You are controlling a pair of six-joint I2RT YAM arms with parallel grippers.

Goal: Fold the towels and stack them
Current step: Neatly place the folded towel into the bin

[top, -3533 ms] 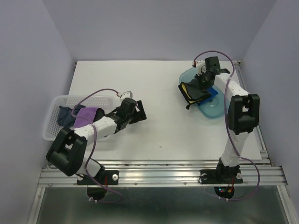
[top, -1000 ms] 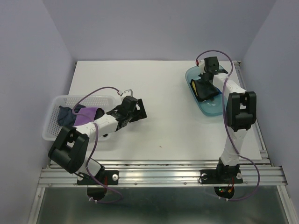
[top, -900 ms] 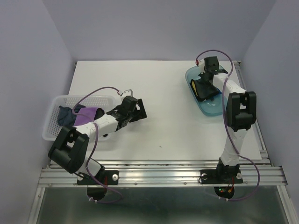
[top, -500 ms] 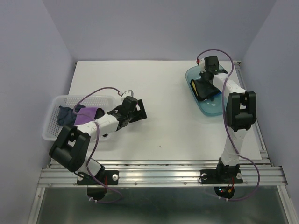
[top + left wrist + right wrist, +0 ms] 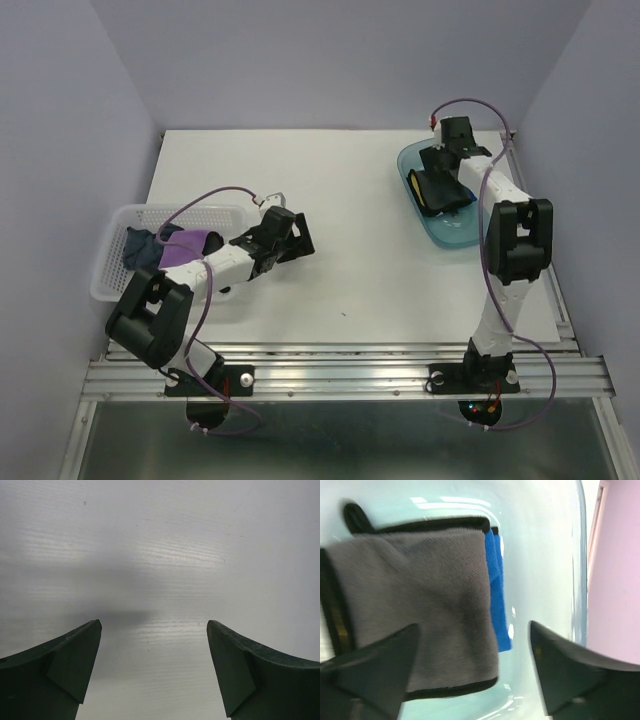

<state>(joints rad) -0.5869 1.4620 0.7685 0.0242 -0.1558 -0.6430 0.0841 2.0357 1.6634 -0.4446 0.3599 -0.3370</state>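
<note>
A grey towel with black edging [image 5: 415, 605] lies folded on top of a bright blue towel [image 5: 494, 580] inside the teal tray [image 5: 545, 555]. From above, the same stack is a dark towel [image 5: 437, 192] in the tray [image 5: 455, 235] at the far right. My right gripper [image 5: 439, 162] hovers just over its far edge, open, with nothing between the fingers [image 5: 570, 675]. A purple towel [image 5: 186, 246] and a navy towel [image 5: 140, 246] lie crumpled in the white basket [image 5: 110, 278] on the left. My left gripper [image 5: 298, 240] is open over bare table right of the basket, holding nothing.
The basket stands at the table's left edge and the tray near the right edge, beside a metal rail [image 5: 525, 190]. The left wrist view holds only white tabletop [image 5: 160, 555] between the fingers [image 5: 60, 665]. Purple cables loop over both arms.
My right gripper has gone from shut to open, letting go of the dark towel, which now rests in the tray, and has drawn back a little. The left arm has stayed put.
</note>
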